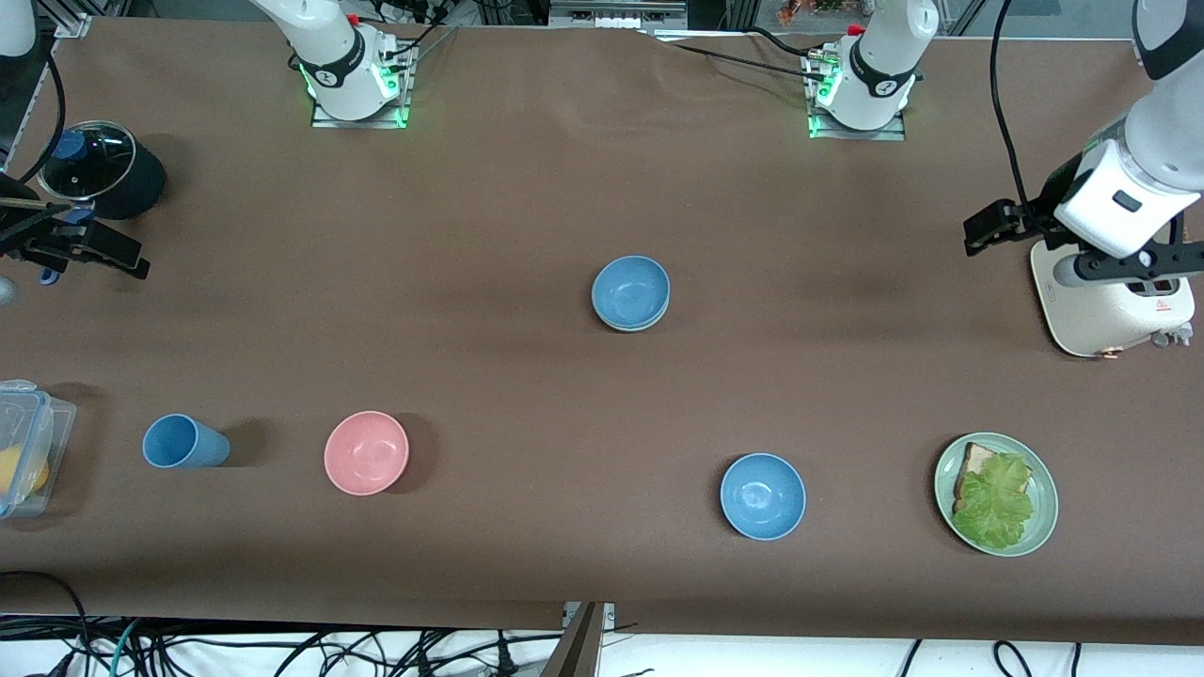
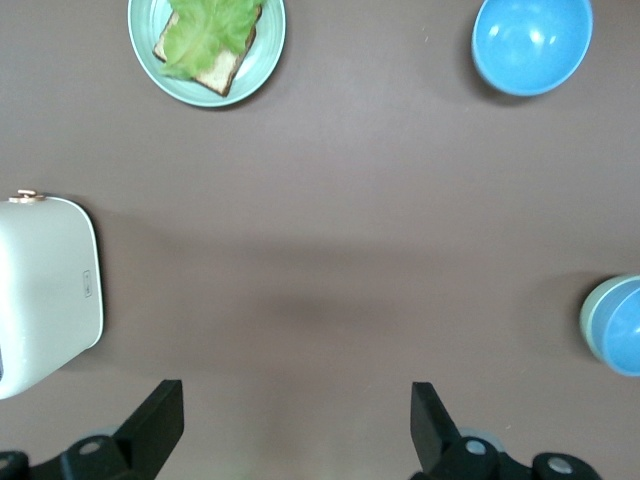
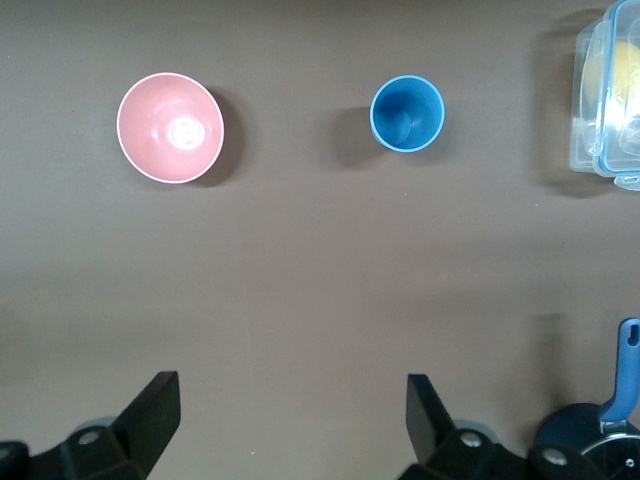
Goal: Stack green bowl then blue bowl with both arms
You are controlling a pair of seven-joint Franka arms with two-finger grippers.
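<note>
The blue bowl [image 1: 631, 289] sits nested in the green bowl [image 1: 628, 327] at the table's middle; only the green rim shows under it. The stack also shows in the left wrist view [image 2: 622, 325]. A second blue bowl [image 1: 763, 495] stands alone nearer the front camera, also in the left wrist view [image 2: 532, 42]. My left gripper [image 1: 1133, 266] [image 2: 297, 420] is open and empty, up over the toaster's edge at the left arm's end. My right gripper [image 1: 71, 246] [image 3: 292, 415] is open and empty, up over the table beside the dark pot.
A white toaster [image 1: 1110, 301] and a green plate [image 1: 1046, 489] with bread and lettuce are at the left arm's end. A pink bowl [image 1: 366, 452], blue cup [image 1: 183, 442], clear container [image 1: 42, 414] and a dark pot with glass lid [image 1: 94, 169] are toward the right arm's end.
</note>
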